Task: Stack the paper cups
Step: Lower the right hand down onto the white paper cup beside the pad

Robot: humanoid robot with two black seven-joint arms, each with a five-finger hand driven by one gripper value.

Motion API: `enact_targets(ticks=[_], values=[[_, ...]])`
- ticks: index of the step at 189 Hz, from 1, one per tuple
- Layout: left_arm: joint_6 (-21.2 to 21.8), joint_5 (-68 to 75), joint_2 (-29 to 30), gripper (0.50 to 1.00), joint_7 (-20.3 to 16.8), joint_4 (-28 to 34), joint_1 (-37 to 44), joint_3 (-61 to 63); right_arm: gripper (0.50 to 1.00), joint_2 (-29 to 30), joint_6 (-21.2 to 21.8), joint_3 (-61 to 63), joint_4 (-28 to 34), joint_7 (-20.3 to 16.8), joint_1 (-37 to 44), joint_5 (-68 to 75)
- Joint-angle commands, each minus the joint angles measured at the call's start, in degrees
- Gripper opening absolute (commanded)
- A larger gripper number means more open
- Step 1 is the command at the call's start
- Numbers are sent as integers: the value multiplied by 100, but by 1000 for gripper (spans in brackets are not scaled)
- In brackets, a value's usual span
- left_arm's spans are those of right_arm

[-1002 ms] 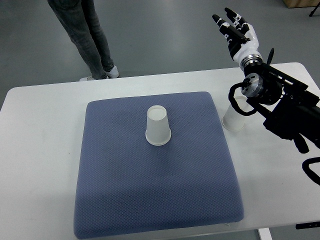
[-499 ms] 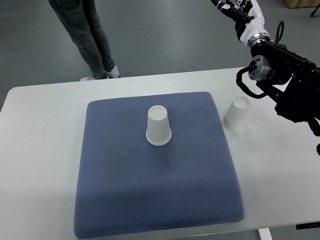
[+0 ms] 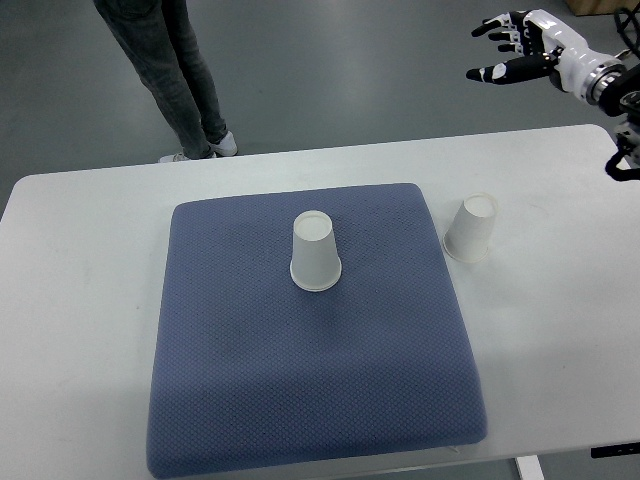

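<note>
A white rectangular table (image 3: pixel 90 300) fills most of the top view, its far edge running across the upper third and grey floor (image 3: pixel 330 70) beyond it. On the table lies a large square blue-grey quilted fabric pad (image 3: pixel 310 380), with bare table strips on its left, right and far sides; the right strip is the wider open stretch.

One white paper cup (image 3: pixel 315 252) stands upside down on the pad, a little beyond the pad's centre, with open pad surface all round it. A second white paper cup (image 3: pixel 471 228), also upside down, stands on the bare table just beside the pad's right edge near its far corner, apart from the pad cup.

The black-and-white right hand (image 3: pixel 520 45) shows at the upper right corner, beyond the table's far edge and over the floor, fingers spread and holding nothing, well apart from both cups. Its dark arm enters from the right edge.

A person's legs in grey trousers (image 3: pixel 170 70) stand on the floor beyond the table's far left part.
</note>
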Motion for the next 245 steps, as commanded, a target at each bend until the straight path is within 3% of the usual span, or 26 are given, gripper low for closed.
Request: enact_targets(ticks=[1, 37, 71, 121, 142, 245], values=[[-1, 0, 0, 1000, 0, 0, 0, 0, 909, -416, 437, -14, 64, 23, 8, -1051], [-1, 0, 0, 1000, 0, 0, 0, 0, 909, -1031, 1009, 12, 767, 67, 43, -2518], [-1, 0, 0, 1000, 0, 0, 0, 0, 909, -1040, 1079, -5, 1453, 67, 122, -4038], [-1, 0, 0, 1000, 0, 0, 0, 0, 909, -600, 1026, -23, 1479, 137, 139, -5489], [-1, 0, 0, 1000, 0, -9, 0, 0, 907, -363, 789, -137, 1365, 137, 87, -6130], [-1, 0, 0, 1000, 0, 0, 0, 0, 907, -64, 420, -550, 1347, 155, -54, -6201]])
